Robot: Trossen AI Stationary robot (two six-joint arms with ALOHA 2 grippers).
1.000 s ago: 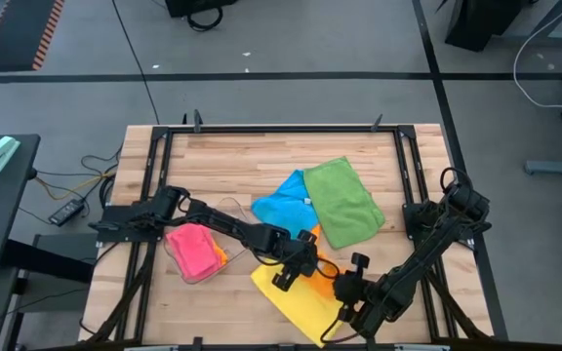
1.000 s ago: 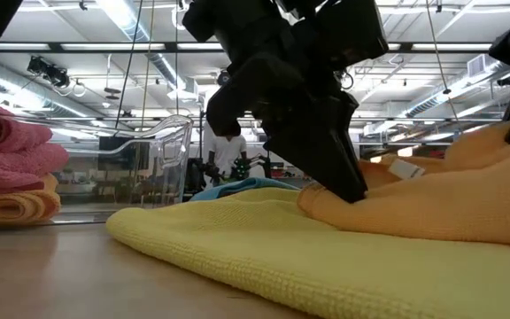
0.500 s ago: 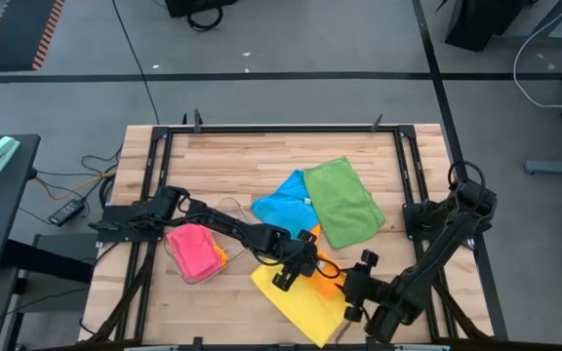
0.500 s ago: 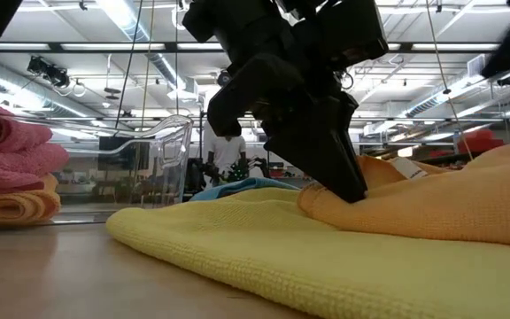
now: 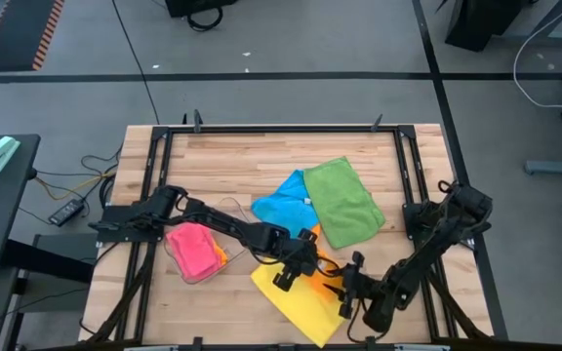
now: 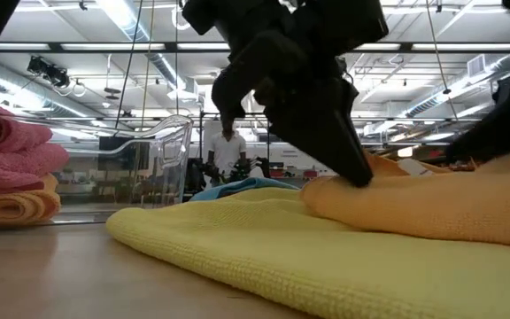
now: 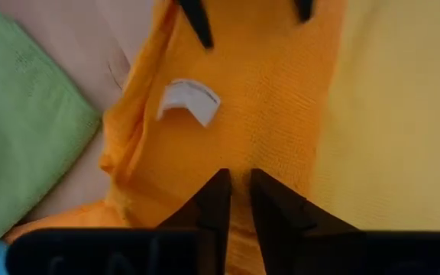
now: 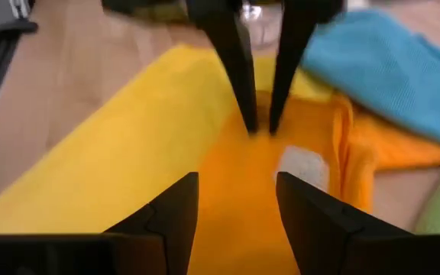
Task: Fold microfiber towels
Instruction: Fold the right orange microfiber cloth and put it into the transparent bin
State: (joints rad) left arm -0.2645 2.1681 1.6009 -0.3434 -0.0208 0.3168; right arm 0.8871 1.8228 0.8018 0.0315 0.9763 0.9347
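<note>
The table point(image 5: 261, 161) is bare wood from 10 to 2 o'clock, so a gripper can pass there freely. The centre is covered by the blue towel point(image 5: 283, 203) and the green towel point(image 5: 342, 202). At 6 o'clock the orange towel point(image 5: 322, 275) lies on the yellow towel point(image 5: 291, 300), with both arms over them. At 8 o'clock the tray point(image 5: 188, 271) with the pink towel point(image 5: 194, 250) blocks the way.

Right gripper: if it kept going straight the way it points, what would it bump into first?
Probably the orange towel right ahead of the open right gripper. Just beyond, the left gripper pinches that same towel, though depth is hard to judge.
</note>
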